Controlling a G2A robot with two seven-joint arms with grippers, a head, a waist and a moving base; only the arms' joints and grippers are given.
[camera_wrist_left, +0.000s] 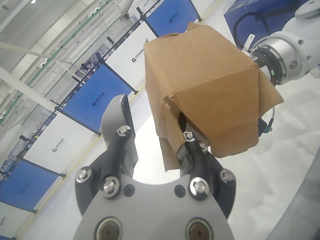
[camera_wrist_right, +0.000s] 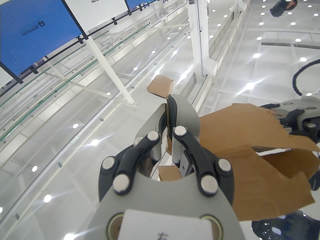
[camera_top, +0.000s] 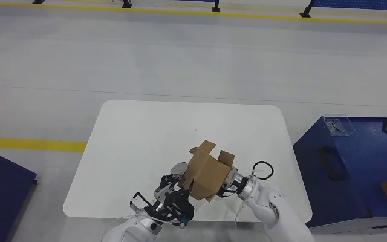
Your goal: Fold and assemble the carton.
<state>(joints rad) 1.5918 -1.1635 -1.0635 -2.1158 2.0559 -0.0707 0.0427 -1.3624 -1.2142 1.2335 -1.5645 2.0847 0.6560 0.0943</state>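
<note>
A brown carton [camera_top: 207, 172] hangs tilted above the table's front edge, held between both arms, with its upper flaps standing open. My right gripper [camera_wrist_right: 167, 108] is shut on a thin flap at the carton's [camera_wrist_right: 250, 181] right side; from above it sits at the box's right corner [camera_top: 227, 181]. My left gripper [camera_wrist_left: 153, 118] is open at the carton's [camera_wrist_left: 205, 81] lower left corner. One of its fingers [camera_wrist_left: 122, 118] stands free beside the box. The other is tucked under a torn bottom flap. In the top view the left gripper [camera_top: 180, 184] sits at the carton's lower left.
The white table [camera_top: 151, 139] spreads out behind and to the left of the carton. A blue cabinet [camera_top: 344, 169] stands off the table's right edge with a clear container [camera_top: 338, 124] on top. Another blue unit [camera_top: 12, 187] sits off the left side.
</note>
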